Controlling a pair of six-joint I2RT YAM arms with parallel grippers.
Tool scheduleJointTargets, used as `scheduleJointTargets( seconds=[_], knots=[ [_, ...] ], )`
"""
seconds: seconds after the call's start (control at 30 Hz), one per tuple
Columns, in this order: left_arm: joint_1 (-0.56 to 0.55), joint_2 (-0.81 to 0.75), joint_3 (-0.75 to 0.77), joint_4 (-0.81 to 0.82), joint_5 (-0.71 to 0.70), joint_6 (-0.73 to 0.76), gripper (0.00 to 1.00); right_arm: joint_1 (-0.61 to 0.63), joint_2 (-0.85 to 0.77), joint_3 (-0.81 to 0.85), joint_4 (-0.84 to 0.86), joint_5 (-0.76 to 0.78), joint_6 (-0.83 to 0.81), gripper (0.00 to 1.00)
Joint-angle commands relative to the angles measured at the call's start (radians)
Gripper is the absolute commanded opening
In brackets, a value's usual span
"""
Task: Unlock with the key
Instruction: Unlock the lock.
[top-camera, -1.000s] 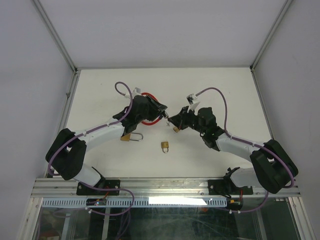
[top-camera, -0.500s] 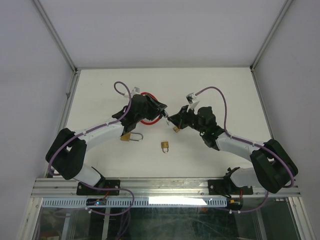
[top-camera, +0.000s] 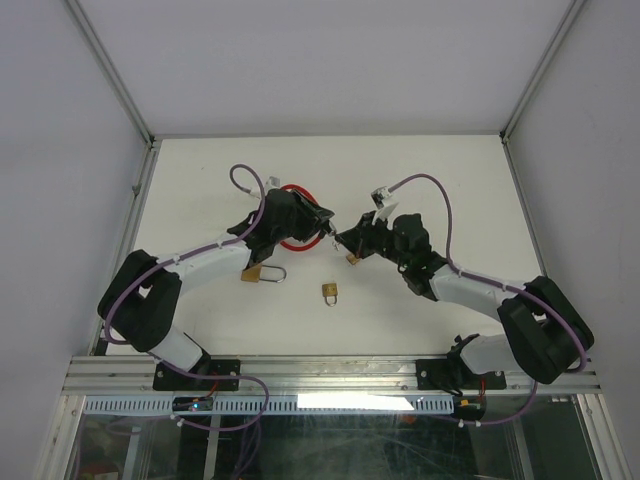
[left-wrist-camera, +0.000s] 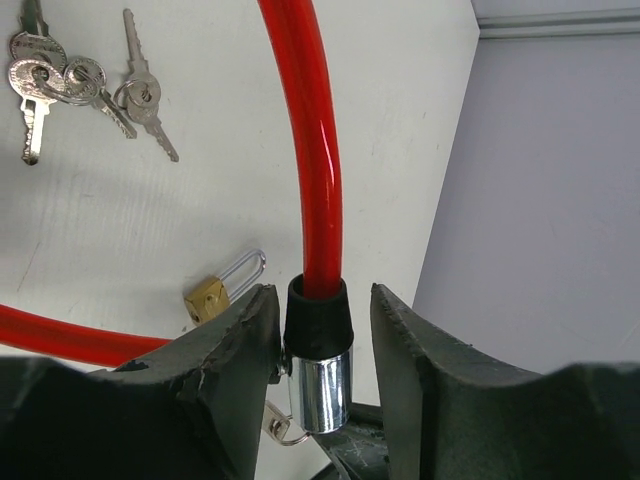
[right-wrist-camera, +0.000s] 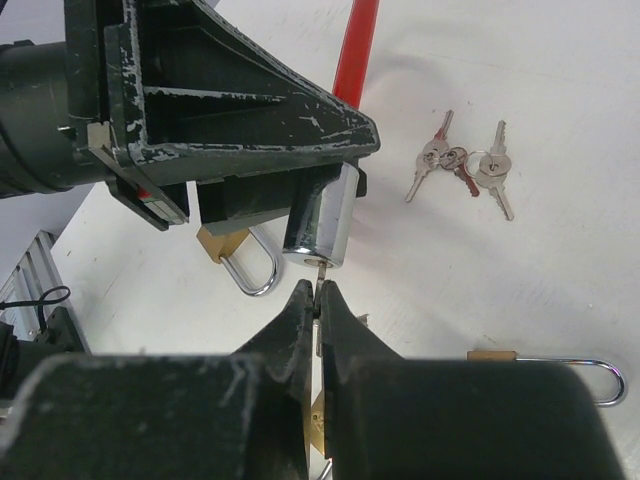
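Observation:
A red cable lock (top-camera: 292, 189) lies looped on the white table, and its chrome cylinder end (left-wrist-camera: 320, 385) with a black collar is lifted off the surface. My left gripper (left-wrist-camera: 322, 295) stands around that cylinder. One finger touches it and a gap shows at the other, so the jaws are open. My right gripper (right-wrist-camera: 318, 290) is shut on a small key (right-wrist-camera: 321, 268), whose tip is in the keyhole of the cylinder (right-wrist-camera: 322, 222). In the top view the left gripper (top-camera: 322, 222) and the right gripper (top-camera: 341, 238) meet at the table's middle.
Three brass padlocks lie near the arms: one (top-camera: 262, 273) under the left arm, one (top-camera: 329, 291) in front, one (top-camera: 352, 258) below the right gripper. Key bunches (right-wrist-camera: 465, 165) rest on the table beyond the lock. Metal frame rails edge the table.
The left gripper's jaws have widened slightly around the lock cylinder. The left arm's elbow has shifted a little. The right gripper stays shut on the key.

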Motion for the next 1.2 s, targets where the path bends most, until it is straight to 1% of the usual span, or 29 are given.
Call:
scheduleJointTargets(
  seconds=[0.0,0.07,0.17,0.37,0.47,0.57,0.7,0.8,0.9,1.03,1.17],
  knots=[
    [0.002,0.032,0.016,-0.034,0.062,-0.007,0.44,0.025,-0.013,0.071,0.162,-0.017,-0.006,0.00],
    [0.002,0.040,0.020,-0.035,0.069,-0.006,0.42,0.027,-0.012,0.070,0.161,-0.012,-0.005,0.00],
    [0.001,0.044,0.021,-0.028,0.091,-0.003,0.36,0.029,-0.005,0.071,0.162,-0.002,-0.007,0.00],
    [0.001,0.028,0.002,0.016,0.140,-0.014,0.17,0.037,0.020,0.080,0.164,0.024,-0.020,0.00],
    [-0.003,0.012,-0.007,0.030,0.155,-0.031,0.06,0.047,0.026,0.081,0.170,0.095,-0.020,0.00],
    [-0.020,-0.003,-0.002,0.029,0.148,-0.033,0.00,0.053,0.028,0.077,0.212,0.165,-0.029,0.00],
    [-0.040,0.003,0.011,0.013,0.131,-0.037,0.00,0.069,0.044,0.104,0.239,0.141,-0.083,0.00],
    [-0.045,0.018,0.008,0.044,0.167,-0.050,0.00,0.061,0.063,0.093,0.331,0.111,-0.049,0.00],
    [-0.045,-0.002,-0.004,0.088,0.190,-0.044,0.00,0.036,0.075,0.099,0.334,0.105,0.045,0.00],
    [-0.047,-0.034,0.004,0.117,0.213,0.005,0.00,0.000,0.107,0.091,0.407,0.037,0.177,0.00],
    [-0.046,-0.080,-0.030,0.205,0.238,0.033,0.00,-0.050,0.120,0.100,0.408,0.004,0.368,0.00]
  ],
)
